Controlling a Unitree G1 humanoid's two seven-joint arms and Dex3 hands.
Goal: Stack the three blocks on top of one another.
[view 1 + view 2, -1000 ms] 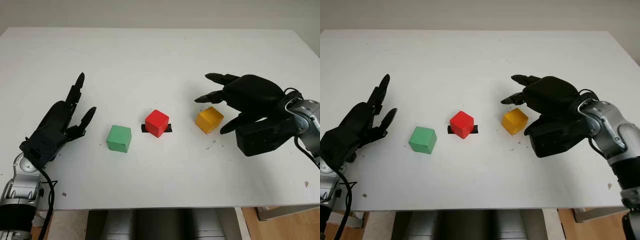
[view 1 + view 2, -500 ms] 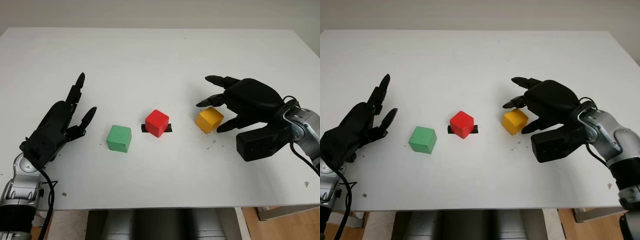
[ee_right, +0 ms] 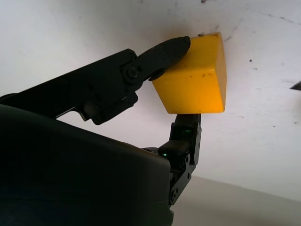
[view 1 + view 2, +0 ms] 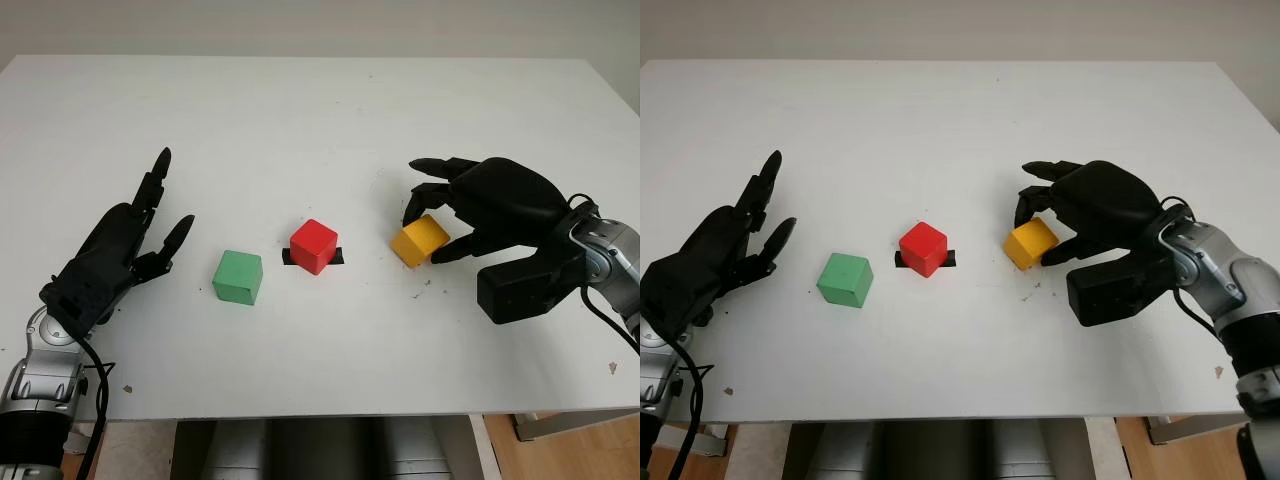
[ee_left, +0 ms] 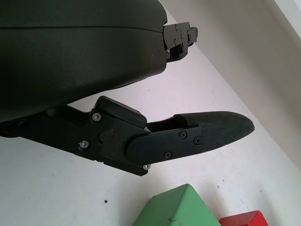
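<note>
Where fingers pinch — yellow block (image 3: 196, 78).

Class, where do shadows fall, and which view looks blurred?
Left eye view: soft shadows lie under the right hand and beside the green block. Left wrist view: the left hand shell is close and slightly soft. Right wrist view: yellow block sharp.

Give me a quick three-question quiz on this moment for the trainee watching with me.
1. True or false: the right hand has its fingers on the yellow block.
2. Which block sits on the black mark: A green, B red, C yellow?
3. Fill in: the left hand is open beside the ____ block.

Key
1. True; in the right wrist view, fingers press opposite faces of the block.
2. B, the red block.
3. Green: the green block lies apart from that hand on the white table.
</note>
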